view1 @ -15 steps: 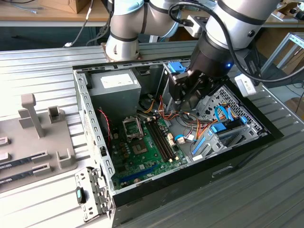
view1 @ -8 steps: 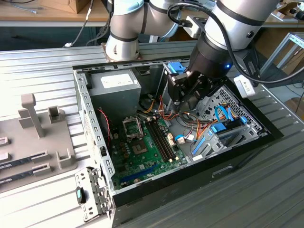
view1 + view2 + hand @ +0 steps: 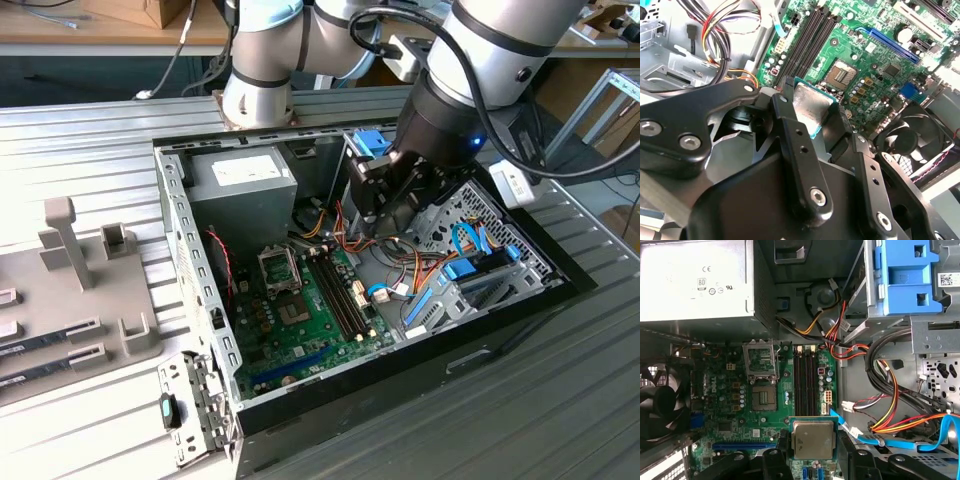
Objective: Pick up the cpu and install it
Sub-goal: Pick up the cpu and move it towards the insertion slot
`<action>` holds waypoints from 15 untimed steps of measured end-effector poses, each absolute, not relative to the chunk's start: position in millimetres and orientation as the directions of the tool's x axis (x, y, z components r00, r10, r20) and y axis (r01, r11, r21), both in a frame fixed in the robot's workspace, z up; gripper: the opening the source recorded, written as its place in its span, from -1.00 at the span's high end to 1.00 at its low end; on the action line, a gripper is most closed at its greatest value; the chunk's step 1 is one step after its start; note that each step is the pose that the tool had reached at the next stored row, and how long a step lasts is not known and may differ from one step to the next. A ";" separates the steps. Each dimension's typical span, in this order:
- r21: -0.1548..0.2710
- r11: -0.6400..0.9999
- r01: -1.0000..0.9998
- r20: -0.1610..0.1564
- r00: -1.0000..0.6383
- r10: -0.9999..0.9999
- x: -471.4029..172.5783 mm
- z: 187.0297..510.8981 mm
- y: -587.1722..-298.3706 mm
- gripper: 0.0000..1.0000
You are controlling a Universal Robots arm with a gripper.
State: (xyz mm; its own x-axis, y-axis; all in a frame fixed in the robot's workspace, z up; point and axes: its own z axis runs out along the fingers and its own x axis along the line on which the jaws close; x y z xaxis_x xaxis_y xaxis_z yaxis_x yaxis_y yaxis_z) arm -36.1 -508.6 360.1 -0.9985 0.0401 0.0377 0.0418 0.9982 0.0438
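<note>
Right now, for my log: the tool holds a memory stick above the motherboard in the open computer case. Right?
No. The tool holds the cpu, a flat silver-topped square, not a memory stick, as both wrist views show, above the motherboard in the open computer case.

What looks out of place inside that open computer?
Nothing looks broken or spilled. The one odd thing is the cpu: it sits clamped in the gripper above the green motherboard, not seated on it.

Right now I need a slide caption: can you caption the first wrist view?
Gripper holding the cpu above the green board inside the open computer case.
</note>
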 end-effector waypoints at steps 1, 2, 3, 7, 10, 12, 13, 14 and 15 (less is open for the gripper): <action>0.044 0.998 0.042 0.038 -0.998 0.040 -36.5 360.0 -508.6 0.05; 0.044 0.998 0.042 0.038 -0.998 0.040 -37.1 359.9 -508.7 0.05; 0.044 0.998 0.042 0.038 -0.998 0.040 -37.7 359.8 -508.8 0.05; 0.044 0.998 0.042 0.038 -0.998 0.040 -39.0 359.4 -508.9 0.05; 0.044 0.998 0.042 0.038 -0.998 0.040 -40.5 359.1 -509.1 0.05; 0.044 0.998 0.042 0.038 -0.998 0.040 -41.2 359.0 -509.2 0.05; 0.044 0.998 0.042 0.038 -0.998 0.040 -41.8 358.9 -509.3 0.05; 0.044 0.998 0.042 0.038 -0.998 0.040 -42.4 358.8 -509.3 0.05; 0.044 0.998 0.042 0.038 -0.998 0.040 -43.0 358.7 -509.4 0.05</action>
State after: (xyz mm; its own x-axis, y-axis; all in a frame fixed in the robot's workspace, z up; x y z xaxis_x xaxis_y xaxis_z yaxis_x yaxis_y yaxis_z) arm -43.0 -509.4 358.7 -0.9985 0.0402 0.0377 0.0418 0.9982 0.0437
